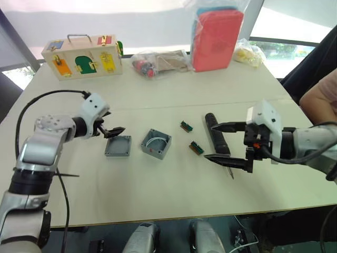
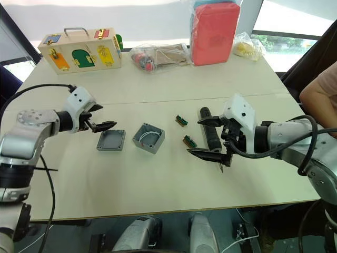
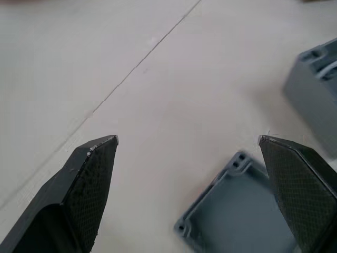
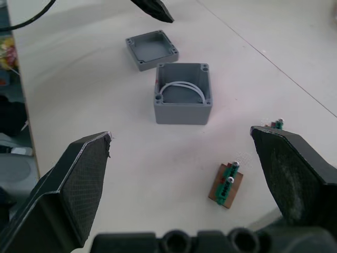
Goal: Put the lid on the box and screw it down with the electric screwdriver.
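Setting: robot test room or lab. Evidence: pale cream tabletop (image 1: 158,195) by large windows; wooden latch box with coloured doors (image 1: 83,56); bagged red pack (image 1: 217,39); bagged small parts (image 1: 158,62); two small green circuit modules (image 1: 196,147); a seated person's arm (image 1: 321,97).

A pale surface (image 1: 158,190) carries a grey lid (image 1: 118,146), open box (image 1: 156,143) and black electric screwdriver (image 1: 217,139). Two small green parts (image 1: 186,126) lie between. A wooden box (image 1: 82,56) and bagged items (image 1: 218,37) sit at the far edge.
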